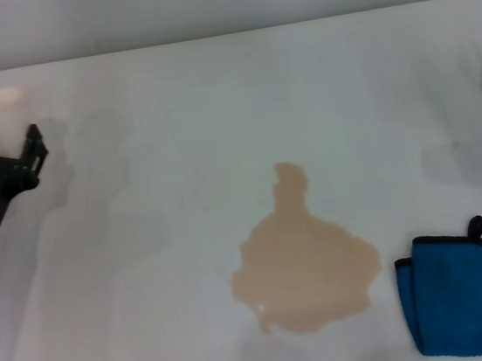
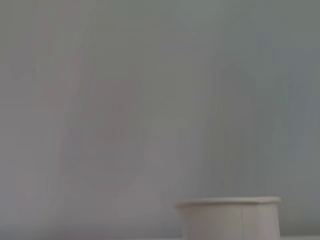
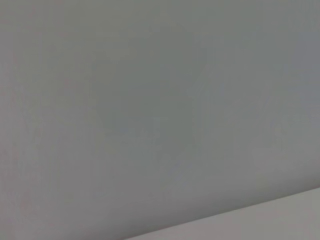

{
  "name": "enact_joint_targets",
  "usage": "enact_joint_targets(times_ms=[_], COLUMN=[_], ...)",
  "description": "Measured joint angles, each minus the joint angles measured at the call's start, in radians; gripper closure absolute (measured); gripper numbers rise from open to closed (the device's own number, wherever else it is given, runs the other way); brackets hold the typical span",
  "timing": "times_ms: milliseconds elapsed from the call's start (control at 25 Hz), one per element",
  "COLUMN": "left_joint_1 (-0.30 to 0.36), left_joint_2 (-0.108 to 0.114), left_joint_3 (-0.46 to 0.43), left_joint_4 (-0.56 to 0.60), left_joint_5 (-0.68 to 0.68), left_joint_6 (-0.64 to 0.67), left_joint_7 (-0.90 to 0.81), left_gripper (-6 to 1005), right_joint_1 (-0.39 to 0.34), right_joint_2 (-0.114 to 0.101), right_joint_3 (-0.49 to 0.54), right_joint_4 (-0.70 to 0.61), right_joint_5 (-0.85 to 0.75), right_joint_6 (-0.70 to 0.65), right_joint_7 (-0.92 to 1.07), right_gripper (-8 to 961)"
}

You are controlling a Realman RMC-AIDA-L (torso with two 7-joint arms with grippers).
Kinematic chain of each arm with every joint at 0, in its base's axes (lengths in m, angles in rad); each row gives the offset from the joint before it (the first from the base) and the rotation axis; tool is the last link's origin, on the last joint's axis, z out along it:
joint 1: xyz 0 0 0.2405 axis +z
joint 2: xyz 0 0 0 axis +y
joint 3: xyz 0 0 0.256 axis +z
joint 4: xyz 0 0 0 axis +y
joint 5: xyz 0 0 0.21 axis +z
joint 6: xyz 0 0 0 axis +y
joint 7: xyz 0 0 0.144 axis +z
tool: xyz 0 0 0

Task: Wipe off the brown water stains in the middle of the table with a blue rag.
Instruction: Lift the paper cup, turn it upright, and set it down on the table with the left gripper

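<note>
1. The blue rag [image 1: 466,294] lies folded in the lower right of the head view, flat on the table [image 1: 147,271], with its small black loop pointing toward the upper part of the frame.
2. The brown water stains [image 1: 302,265] sit in the lower middle of the frame, just to the left of the rag but apart from it; the puddle's narrow neck runs up-frame, so its long axis is roughly vertical in the picture.
3. My left gripper [image 1: 10,160] is at the far left edge, close to a pale paper cup [image 1: 0,113] in the upper left. Its fingers are apart, around the cup.
4. My right arm shows only as a dark sliver at the right edge, upper part of the frame; its gripper is not visible.
5. I judge the right arm nearer the rag, so it should take the cloth and sweep leftward across the puddle.
</note>
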Motion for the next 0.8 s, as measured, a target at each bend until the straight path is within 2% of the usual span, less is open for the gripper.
enact_joint_targets(times_ms=[120,520,800], left_joint_1=[-0.018,-0.024,-0.016], left_joint_2=[-0.002,-0.002,-0.002], left_joint_3=[0.0,0.002,0.001], left_joint_4=[0.02,0.038,0.039], left_joint_5=[0.003,0.007,0.008], left_joint_6=[-0.06,-0.143,-0.155], left_joint_7=[0.001,0.006,0.008], left_gripper=[343,341,338], right_joint_1=[0.0,0.003,0.004], right_joint_2=[0.0,0.0,0.0], right_joint_3=[0.001,0.003,0.003], right_joint_4=[-0.001,-0.001,-0.001], right_joint_5=[0.0,0.0,0.0], right_joint_6=[0.002,0.006,0.007], right_joint_7=[0.0,0.0,0.0], right_gripper=[161,161,161])
